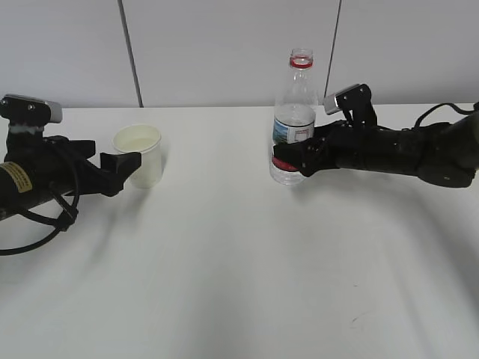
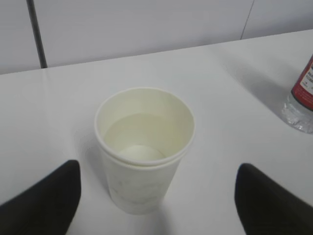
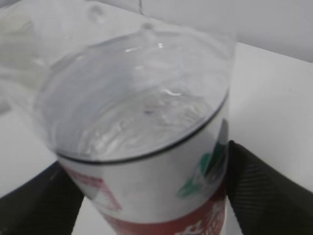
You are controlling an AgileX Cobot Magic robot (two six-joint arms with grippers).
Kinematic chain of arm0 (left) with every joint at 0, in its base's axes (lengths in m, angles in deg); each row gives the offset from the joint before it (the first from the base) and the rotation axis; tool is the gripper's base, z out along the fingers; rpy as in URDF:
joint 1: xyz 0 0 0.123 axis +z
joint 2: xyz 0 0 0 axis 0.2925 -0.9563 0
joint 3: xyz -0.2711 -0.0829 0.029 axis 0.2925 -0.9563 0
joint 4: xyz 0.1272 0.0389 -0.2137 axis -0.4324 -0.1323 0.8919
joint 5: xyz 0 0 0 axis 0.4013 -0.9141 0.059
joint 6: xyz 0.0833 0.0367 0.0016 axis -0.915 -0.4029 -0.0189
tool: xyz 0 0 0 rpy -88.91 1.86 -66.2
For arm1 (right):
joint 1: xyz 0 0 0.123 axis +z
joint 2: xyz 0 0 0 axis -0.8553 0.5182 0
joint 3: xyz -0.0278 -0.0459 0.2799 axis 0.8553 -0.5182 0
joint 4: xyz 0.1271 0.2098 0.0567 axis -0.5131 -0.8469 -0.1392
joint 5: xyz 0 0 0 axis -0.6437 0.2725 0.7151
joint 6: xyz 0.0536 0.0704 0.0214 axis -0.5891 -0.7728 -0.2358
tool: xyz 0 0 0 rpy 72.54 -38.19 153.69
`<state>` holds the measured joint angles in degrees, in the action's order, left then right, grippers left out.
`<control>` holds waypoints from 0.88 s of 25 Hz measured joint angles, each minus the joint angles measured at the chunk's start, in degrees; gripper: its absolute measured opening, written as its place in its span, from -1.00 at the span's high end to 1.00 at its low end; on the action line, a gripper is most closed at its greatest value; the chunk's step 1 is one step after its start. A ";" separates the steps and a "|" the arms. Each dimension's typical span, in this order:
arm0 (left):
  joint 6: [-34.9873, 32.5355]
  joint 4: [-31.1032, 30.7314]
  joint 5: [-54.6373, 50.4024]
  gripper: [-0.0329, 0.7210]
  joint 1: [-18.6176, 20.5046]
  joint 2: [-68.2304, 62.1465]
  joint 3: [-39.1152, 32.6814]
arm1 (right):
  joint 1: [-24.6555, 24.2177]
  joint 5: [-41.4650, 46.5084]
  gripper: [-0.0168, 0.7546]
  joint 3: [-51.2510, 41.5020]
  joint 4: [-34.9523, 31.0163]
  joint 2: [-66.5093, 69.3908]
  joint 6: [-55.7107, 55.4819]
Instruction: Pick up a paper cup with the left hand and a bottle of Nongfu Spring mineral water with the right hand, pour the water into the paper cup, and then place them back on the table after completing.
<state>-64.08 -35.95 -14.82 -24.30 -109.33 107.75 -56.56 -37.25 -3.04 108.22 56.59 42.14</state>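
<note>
The white paper cup (image 1: 140, 155) stands upright on the white table (image 1: 239, 262) at the left. In the left wrist view the cup (image 2: 144, 147) seems to hold some clear water low inside. My left gripper (image 1: 129, 162) is open; its fingers (image 2: 49, 200) stand apart on either side of the cup without touching it. The uncapped Nongfu Spring bottle (image 1: 293, 120) with a red and white label stands upright right of centre, partly full of water (image 3: 142, 112). My right gripper (image 1: 288, 161) is open around the bottle's label band (image 3: 156, 196).
A grey wall panel runs behind the table's far edge. Black cables hang from both arms. A corner of the bottle (image 2: 301, 105) shows at the right edge of the left wrist view.
</note>
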 joint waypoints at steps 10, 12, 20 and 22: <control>0.00 0.00 -0.36 -0.64 0.00 0.00 0.00 | 0.00 10.81 -0.67 0.00 5.58 -3.33 -5.38; 0.00 0.00 -0.36 -0.64 0.00 0.00 0.00 | 0.00 11.34 -0.61 0.00 7.49 -3.73 -7.52; 0.00 0.00 -0.36 -0.64 0.00 0.00 0.00 | 0.00 12.21 -0.54 0.00 17.88 -4.23 -17.77; 0.00 0.00 -0.36 -0.64 0.00 0.00 0.00 | 0.00 12.39 -0.54 0.00 21.38 -4.61 -20.49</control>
<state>-64.08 -35.95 -15.18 -24.30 -109.33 107.75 -56.56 -24.86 -3.04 129.60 51.98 21.64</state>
